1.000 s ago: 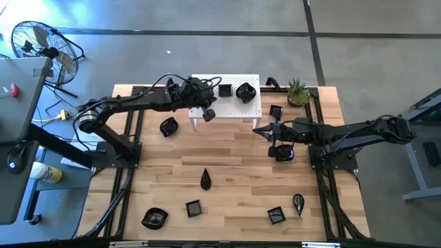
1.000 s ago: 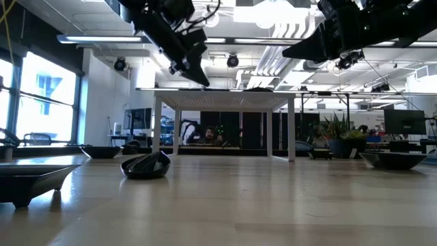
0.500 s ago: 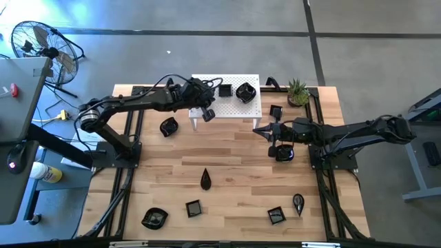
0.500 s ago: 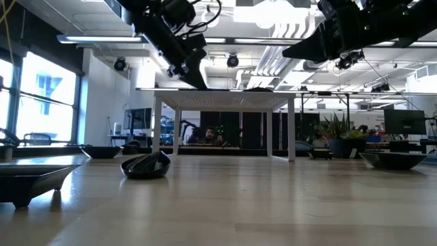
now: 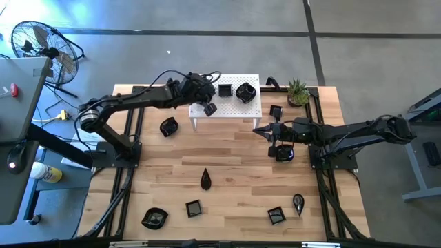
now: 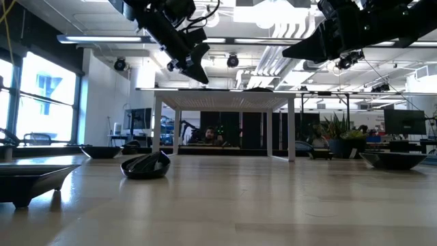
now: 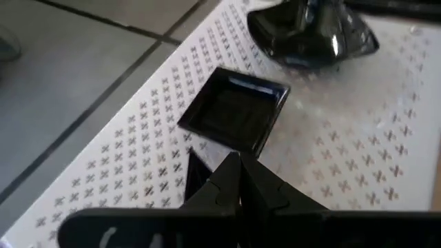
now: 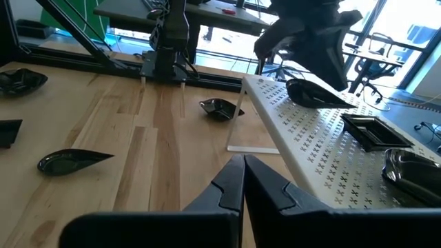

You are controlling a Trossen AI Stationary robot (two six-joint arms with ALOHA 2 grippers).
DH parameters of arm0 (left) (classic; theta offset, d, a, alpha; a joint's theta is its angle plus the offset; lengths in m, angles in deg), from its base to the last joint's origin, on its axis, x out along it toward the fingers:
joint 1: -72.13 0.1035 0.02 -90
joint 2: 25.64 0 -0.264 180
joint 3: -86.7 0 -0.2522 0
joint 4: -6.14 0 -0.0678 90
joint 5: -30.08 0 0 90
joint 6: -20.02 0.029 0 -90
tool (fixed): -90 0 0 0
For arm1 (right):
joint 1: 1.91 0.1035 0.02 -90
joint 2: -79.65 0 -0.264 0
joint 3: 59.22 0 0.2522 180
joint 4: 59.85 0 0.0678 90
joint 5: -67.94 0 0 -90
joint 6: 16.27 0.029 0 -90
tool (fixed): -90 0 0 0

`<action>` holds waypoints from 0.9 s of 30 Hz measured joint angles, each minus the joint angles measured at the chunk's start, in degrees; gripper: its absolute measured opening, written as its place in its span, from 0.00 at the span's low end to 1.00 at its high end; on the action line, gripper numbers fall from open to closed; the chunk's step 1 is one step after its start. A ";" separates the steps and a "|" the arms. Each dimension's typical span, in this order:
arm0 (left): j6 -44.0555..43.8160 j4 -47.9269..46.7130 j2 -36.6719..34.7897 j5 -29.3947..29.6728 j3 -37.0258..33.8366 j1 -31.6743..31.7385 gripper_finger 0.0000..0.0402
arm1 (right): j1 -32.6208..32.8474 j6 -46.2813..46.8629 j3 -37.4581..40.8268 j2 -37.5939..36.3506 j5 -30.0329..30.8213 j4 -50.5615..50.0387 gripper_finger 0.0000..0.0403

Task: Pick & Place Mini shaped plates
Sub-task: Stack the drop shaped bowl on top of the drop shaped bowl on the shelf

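Note:
A white perforated stand (image 5: 234, 107) at the far middle bears a square black plate (image 5: 224, 90), a rounded one (image 5: 245, 91) and a leaf-shaped one (image 8: 320, 93). My left gripper (image 5: 210, 109) is shut and hangs just above the stand's near-left part, over the leaf-shaped plate. The square plate (image 7: 238, 114) lies just beyond the fingertips. My right gripper (image 5: 255, 129) is shut with nothing between its fingers. It hangs level above the table by the stand's near-right corner, pointing toward the table's left. Several more black plates lie on the table.
Loose plates lie at the left (image 5: 169, 127), in the middle (image 5: 205, 180), along the near edge (image 5: 154, 218) (image 5: 193, 207) (image 5: 276, 215) (image 5: 298, 202), and under my right arm (image 5: 284, 153) (image 5: 275, 111). A small green plant (image 5: 298, 91) stands at the far right corner.
My left gripper, shut throughout, has drawn a little toward the table's far edge over the stand and has risen slightly. My right gripper has kept still.

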 joint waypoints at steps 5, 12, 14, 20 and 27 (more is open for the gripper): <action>0.16 -4.40 0.00 0.16 1.76 -0.17 0.00 | 0.00 0.00 -0.01 0.00 0.00 0.04 0.00; -0.47 -5.03 0.05 -2.05 1.83 -0.15 0.00 | 0.00 0.00 0.00 0.00 0.00 0.21 0.01; -0.47 -5.46 1.37 -1.44 2.46 -0.17 0.00 | 0.00 0.02 0.01 0.01 0.01 0.51 0.01; -1.34 -9.69 4.09 -0.64 6.06 -0.04 0.00 | 0.00 0.11 0.01 0.00 0.00 0.58 0.01; -1.54 -10.10 4.57 2.81 6.36 -0.04 0.00 | -0.01 0.19 -0.01 0.00 -0.01 0.73 0.00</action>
